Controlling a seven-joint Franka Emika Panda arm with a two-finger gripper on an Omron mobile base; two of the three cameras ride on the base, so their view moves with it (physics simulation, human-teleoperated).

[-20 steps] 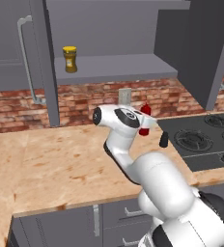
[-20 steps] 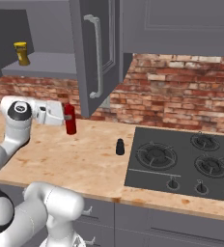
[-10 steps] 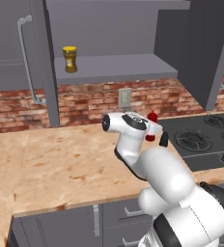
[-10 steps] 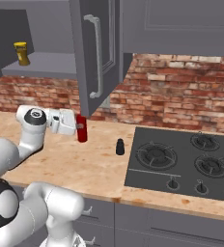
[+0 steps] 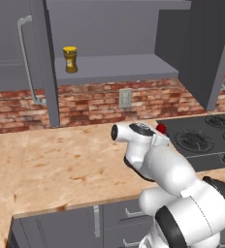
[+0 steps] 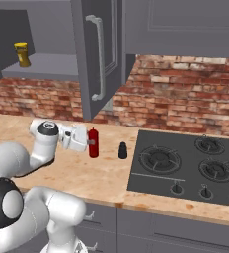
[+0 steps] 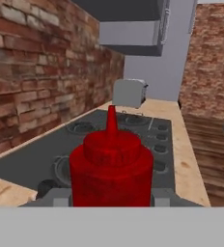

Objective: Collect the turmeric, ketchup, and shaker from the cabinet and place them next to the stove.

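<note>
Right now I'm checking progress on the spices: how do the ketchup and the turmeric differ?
The ketchup is a tall slim red bottle with a pointed cap; the turmeric is a short jar with a yellow lid. The ketchup is clamped in the gripper low over the counter near the shaker and stove; the turmeric stands free on the cabinet shelf. Both are upright.

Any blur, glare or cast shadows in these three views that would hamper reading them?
Left base view: flat, even rendered light, no glare; the yellow-lidded turmeric jar stays crisp. Right base view: sharp, the small black shaker clear. Hand view: the tall red ketchup bottle looms large, coarse-textured; brick wall slightly soft.
</note>
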